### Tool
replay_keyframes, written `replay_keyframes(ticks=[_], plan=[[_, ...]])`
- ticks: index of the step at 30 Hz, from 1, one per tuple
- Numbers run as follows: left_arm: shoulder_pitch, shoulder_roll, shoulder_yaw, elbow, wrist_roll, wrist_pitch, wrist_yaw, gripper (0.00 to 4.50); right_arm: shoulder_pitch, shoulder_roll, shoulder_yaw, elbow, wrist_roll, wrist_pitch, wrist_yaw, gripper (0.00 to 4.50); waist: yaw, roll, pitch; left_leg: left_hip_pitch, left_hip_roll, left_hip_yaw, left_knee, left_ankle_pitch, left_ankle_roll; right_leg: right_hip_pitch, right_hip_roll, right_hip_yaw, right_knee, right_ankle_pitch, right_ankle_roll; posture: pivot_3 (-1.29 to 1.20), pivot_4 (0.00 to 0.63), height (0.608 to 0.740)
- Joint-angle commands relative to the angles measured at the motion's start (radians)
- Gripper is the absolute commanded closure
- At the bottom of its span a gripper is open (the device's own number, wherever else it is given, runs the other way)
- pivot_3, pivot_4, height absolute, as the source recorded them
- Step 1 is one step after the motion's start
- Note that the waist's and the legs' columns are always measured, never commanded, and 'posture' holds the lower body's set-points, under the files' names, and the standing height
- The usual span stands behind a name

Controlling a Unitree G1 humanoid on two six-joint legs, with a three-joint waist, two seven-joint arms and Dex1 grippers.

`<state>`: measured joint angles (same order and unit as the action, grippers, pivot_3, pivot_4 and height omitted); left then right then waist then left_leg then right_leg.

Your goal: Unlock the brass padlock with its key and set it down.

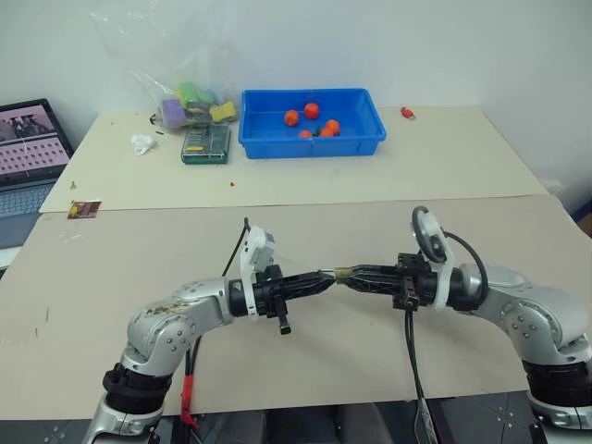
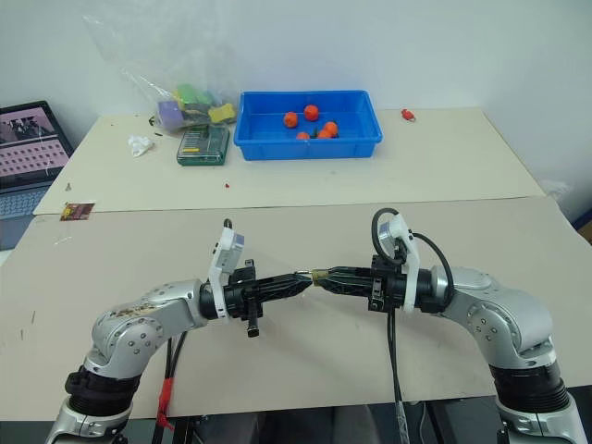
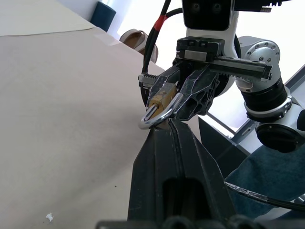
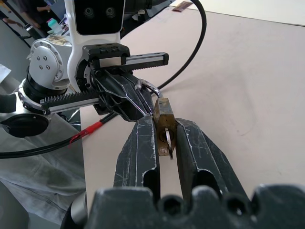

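Gripping the padlock (image 4: pixel 163 114) body, key (image 4: pixel 167 141) inserted, right pincer (image 4: pixel 164 125) meets closed left pincer (image 3: pixel 167 125) at the shackle, above the surface (image 1: pixel 139 250).

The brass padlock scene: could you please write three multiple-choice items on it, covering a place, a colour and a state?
1. Where is the brass padlock?
A. in the blue bin
B. between the two grippers, above the table
C. on the laptop

2. What colour is the bin at the back of the table?
A. blue
B. green
C. red

3. How is the right gripper?
A. wide open
B. shut on the brass padlock
C. resting on the table

Answers: 1 B, both grippers meet at it in mid-air; 2 A, its walls are blue; 3 B, its fingers clamp the padlock's body.
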<state>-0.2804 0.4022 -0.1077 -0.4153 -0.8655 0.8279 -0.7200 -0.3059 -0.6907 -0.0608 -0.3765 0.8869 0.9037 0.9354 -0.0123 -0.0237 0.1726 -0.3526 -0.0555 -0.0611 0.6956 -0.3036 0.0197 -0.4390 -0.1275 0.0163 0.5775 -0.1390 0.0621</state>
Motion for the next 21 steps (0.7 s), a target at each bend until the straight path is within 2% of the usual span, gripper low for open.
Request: replay_keyframes(ticks=[1, 15, 18, 21], plan=[[-0.004, -0.005, 0.016, -0.028, -0.017, -0.004, 0.003, 4.48, -0.002, -0.009, -0.018, -0.033, 0.01, -0.026, 0.017, 4.4, 0.0, 0.0, 0.0, 0.0, 0.0, 0.0, 0.0, 0.0, 0.0, 0.0, 0.0, 0.0, 0.0, 0.0, 0.0, 0.0, 0.15, 0.74], [0.007, 0.0, 0.026, -0.042, -0.019, -0.005, 0.019, 4.48, 0.038, -0.035, 0.024, -0.001, -0.074, -0.076, 0.078, 4.4, 0.0, 0.0, 0.0, 0.0, 0.0, 0.0, 0.0, 0.0, 0.0, 0.0, 0.0, 0.0, 0.0, 0.0, 0.0, 0.0, 0.15, 0.74], [-0.002, 0.098, 0.039, -0.039, 0.052, -0.06, -0.063, 4.48, 0.019, -0.037, 0.012, 0.044, -0.07, -0.06, 0.08, 4.4, -0.002, 0.0, 0.0, 0.0, 0.0, 0.0, 0.0, 0.0, 0.0, 0.0, 0.0, 0.0, 0.0, 0.0, 0.0, 0.0, 0.15, 0.74], [0.0, 0.228, 0.061, -0.016, 0.151, -0.166, -0.166, 4.48, -0.019, -0.034, -0.041, 0.074, 0.041, 0.044, 0.061, 4.4, -0.004, 0.0, 0.0, 0.0, 0.0, 0.001, 0.0, 0.0, 0.0, 0.0, 0.0, 0.0, 0.001, 0.0, -0.001, 0.0, 0.15, 0.74]])
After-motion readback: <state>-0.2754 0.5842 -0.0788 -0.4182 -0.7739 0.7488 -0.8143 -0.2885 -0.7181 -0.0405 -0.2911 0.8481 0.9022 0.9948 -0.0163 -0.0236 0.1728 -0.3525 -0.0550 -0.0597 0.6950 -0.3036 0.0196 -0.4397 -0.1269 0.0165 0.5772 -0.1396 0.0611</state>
